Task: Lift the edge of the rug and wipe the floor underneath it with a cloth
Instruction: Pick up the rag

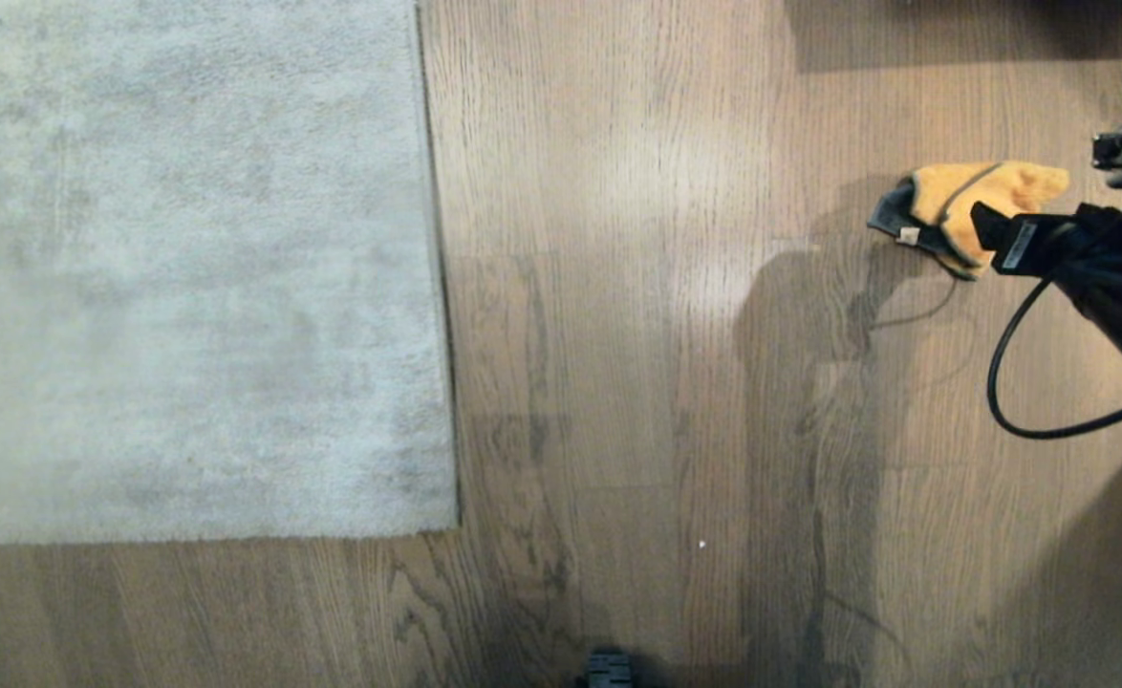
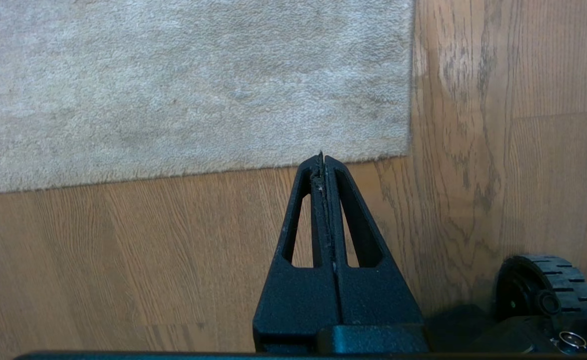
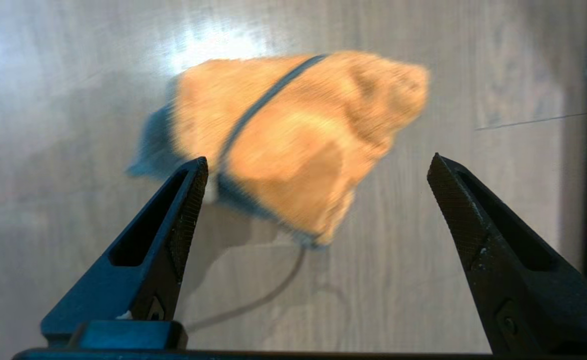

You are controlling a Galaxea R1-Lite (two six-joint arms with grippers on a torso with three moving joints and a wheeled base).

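Wood floor (image 1: 637, 287), cloth (image 3: 298, 140) under right gripper (image 3: 318, 165), fingers spread

Bare floor (image 1: 637, 315): broad open strip between rug edge (image 1: 435, 287) and cloth (image 1: 962, 205). Rug lies flat, border tight to the planks. Black cable (image 1: 1001, 373) loops beside the cloth; robot wheel (image 2: 538, 285) near the rug corner.

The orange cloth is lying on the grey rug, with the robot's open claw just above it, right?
Not quite. The cloth lies on the bare wooden floor, well apart from the rug, as the head view shows. The rest holds: the right gripper is over it with its fingers spread wide, as the right wrist view shows.
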